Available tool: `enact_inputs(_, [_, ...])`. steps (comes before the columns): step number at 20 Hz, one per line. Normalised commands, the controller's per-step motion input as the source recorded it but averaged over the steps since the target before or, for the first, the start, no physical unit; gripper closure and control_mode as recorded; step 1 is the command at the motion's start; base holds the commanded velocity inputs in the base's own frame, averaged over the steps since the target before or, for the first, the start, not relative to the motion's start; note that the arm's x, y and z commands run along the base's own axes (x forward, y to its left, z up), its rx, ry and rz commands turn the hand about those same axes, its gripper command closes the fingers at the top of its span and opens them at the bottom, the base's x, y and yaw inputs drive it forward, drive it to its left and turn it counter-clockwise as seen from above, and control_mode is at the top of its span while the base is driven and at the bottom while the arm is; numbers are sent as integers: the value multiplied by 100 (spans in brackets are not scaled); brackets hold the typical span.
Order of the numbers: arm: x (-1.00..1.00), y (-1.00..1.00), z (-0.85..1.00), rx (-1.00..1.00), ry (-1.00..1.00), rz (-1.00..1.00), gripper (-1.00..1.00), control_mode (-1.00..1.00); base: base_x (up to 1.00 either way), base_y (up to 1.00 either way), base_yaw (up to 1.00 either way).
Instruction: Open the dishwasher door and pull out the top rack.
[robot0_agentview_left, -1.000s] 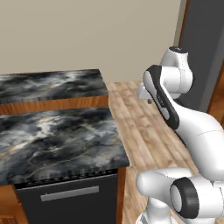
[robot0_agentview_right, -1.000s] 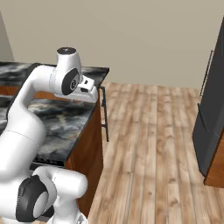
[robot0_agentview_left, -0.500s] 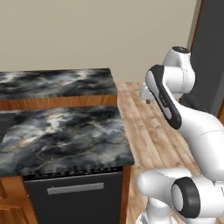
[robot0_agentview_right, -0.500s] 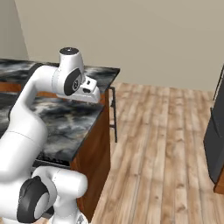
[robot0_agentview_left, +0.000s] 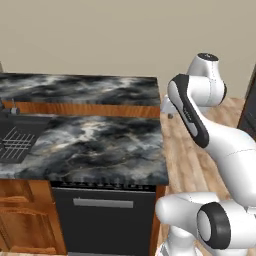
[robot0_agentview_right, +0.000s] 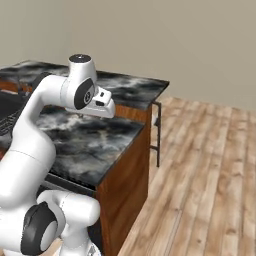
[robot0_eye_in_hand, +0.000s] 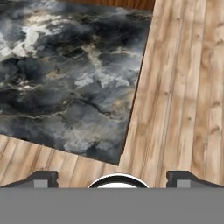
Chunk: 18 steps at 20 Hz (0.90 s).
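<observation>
**Task not yet begun**

Dishwasher door (robot0_agentview_left: 103, 220) shut beneath the counter (robot0_agentview_left: 100, 145), handle (robot0_agentview_left: 103, 203) untouched. Gripper (robot0_eye_in_hand: 112, 178) high above the counter corner, fingers (robot0_eye_in_hand: 41, 178) spread wide, holding nothing. Door opening and rack pull-out both left to do.

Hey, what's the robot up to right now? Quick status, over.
Pincer open, empty, high over the marble counter's edge. Dishwasher door shut, silver handle untouched. Nothing in front of the door.
</observation>
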Motion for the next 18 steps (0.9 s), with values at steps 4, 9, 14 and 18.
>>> enact_inputs(4, [0, 0, 0, 0, 0, 0, -100, 100, -16, 0, 32])
enact_inputs(9, [0, 0, 0, 0, 0, 0, -100, 100, -24, 0, 38])
enact_inputs(14, [0, 0, 0, 0, 0, 0, -100, 100, -27, 0, 40])
enact_inputs(18, [0, 0, 0, 0, 0, 0, -100, 100, -34, -7, 39])
